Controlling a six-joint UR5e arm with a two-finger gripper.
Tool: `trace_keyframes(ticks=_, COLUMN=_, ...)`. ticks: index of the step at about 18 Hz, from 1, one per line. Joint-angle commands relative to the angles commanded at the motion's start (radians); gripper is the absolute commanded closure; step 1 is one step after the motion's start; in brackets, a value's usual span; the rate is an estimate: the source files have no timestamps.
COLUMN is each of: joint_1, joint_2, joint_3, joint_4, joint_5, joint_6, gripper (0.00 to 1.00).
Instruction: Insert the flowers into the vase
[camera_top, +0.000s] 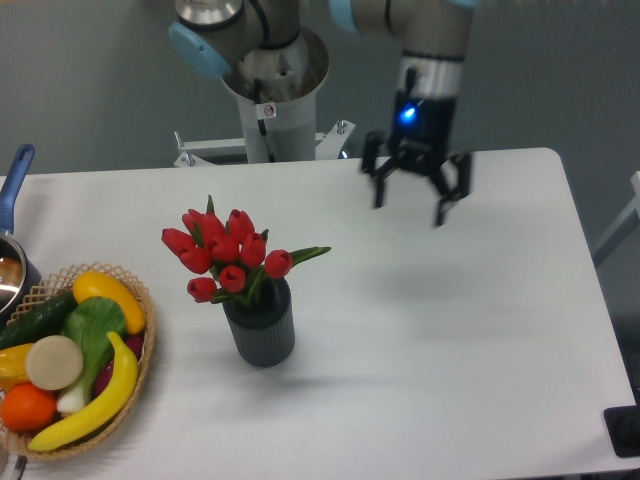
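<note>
**Op:** Logging from the remote station. I read the flowers (225, 255) as seated in the vase (260, 325): stems go down through the round mouth, red buds bunched above the rim and leaning to the picture's left, one green leaf sticking out to the right past the rim. The bunch is wider than the vase.

**Obs:** Vase position?

**Op:** Upright on the white counter (450, 340), left of centre, just right of the wicker basket (140, 300) of fruit and vegetables but not touching it.

**Obs:** And the hand?

**Op:** The hand (408, 202) hangs tilted over the far part of the counter, right of centre. I see its two fingers (445, 205) spread wide with nothing between them; it grips nothing. A blue light glows on the wrist above it.

**Obs:** Relation to the flowers?

**Op:** Well apart. The flowers lie to the left of the hand in the picture and nearer the camera; the leaf tip is the closest part and there is bare counter between it and the fingers. No contact with flowers or vase. I cannot tell how high the fingertips are above the counter from this one view.

**Obs:** Anything else in view?

**Op:** The steel robot base (272, 90) stands behind the counter's far edge. A blue-handled pot (12, 235) is cut off at the left edge.
</note>
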Motion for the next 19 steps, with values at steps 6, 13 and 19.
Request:
trace_keyframes(ticks=6, joint_1=0.129, joint_2=0.035, joint_3=0.124, joint_4=-0.313, joint_5=0.068, joint_6=0.297, gripper=0.0)
trace_keyframes(ticks=13, joint_1=0.253, joint_2=0.046, joint_3=0.16, joint_4=-0.431, joint_5=0.036, joint_6=0.498, gripper=0.0)
trace_keyframes(ticks=19, joint_1=0.259, joint_2=0.046, joint_3=0.16, joint_4=-0.428, joint_5=0.019, joint_6=0.512, gripper=0.0)
